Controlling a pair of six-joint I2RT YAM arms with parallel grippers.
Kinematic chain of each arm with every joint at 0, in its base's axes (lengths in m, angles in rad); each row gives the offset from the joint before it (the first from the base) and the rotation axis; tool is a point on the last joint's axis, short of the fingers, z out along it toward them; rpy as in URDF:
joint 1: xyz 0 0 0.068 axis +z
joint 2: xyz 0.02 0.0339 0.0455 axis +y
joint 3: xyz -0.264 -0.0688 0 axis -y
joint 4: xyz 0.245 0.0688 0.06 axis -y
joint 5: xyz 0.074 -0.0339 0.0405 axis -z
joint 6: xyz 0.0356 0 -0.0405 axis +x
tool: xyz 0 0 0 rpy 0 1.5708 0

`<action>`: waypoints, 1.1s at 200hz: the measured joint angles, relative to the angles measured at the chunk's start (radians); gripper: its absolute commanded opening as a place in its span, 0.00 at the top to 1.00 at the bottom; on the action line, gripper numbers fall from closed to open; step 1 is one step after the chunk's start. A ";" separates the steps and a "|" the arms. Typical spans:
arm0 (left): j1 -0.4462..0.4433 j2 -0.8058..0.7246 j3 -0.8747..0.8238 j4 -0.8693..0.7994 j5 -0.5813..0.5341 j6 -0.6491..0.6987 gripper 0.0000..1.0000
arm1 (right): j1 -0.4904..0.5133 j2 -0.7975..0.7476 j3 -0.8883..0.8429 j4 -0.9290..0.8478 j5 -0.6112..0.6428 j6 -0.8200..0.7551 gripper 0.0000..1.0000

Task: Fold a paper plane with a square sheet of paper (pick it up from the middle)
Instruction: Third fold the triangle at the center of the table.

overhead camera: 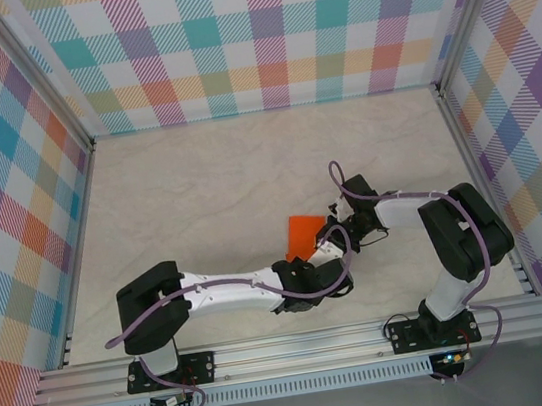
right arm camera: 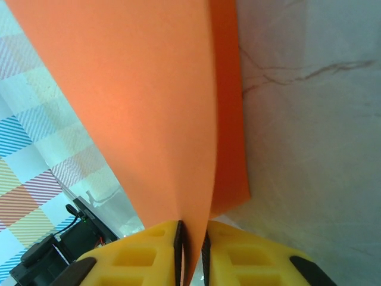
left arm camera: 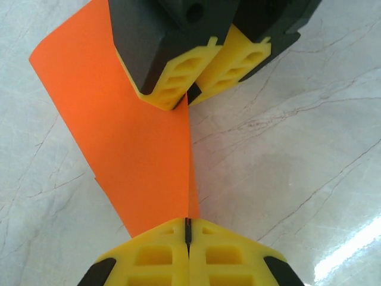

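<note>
The square sheet of paper (overhead camera: 302, 231) is bright orange and folded into a long creased shape, held up just above the table's middle. In the left wrist view the paper (left arm camera: 137, 137) runs from my left gripper (left arm camera: 188, 221), shut on its near edge, up to my right gripper (left arm camera: 189, 98) at its far end. The two grippers, left (overhead camera: 326, 249) and right (overhead camera: 343, 228), are close together but not touching at the paper's right side. In the right wrist view my right gripper (right arm camera: 191, 229) has its jaws slightly apart, with the paper's fold (right arm camera: 149, 107) standing loosely in the narrow gap.
The pale marbled tabletop (overhead camera: 246, 166) stretches behind and to the left of the paper. Checkered walls (overhead camera: 257, 33) close off the back and both sides. A metal rail (overhead camera: 301, 345) with the arm bases runs along the near edge.
</note>
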 measured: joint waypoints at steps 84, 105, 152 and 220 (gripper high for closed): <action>0.108 -0.050 -0.058 0.068 0.227 0.011 1.00 | -0.053 -0.166 0.083 -0.190 0.082 -0.092 0.75; 0.128 -0.059 -0.070 0.081 0.276 0.011 1.00 | -0.052 -0.159 0.105 -0.192 0.067 -0.101 0.86; 0.154 -0.061 -0.076 0.098 0.351 0.011 1.00 | -0.020 0.010 0.202 -0.188 0.037 -0.109 0.89; 0.196 -0.066 -0.088 0.113 0.411 0.011 1.00 | 0.003 0.199 0.287 -0.201 0.058 -0.166 0.91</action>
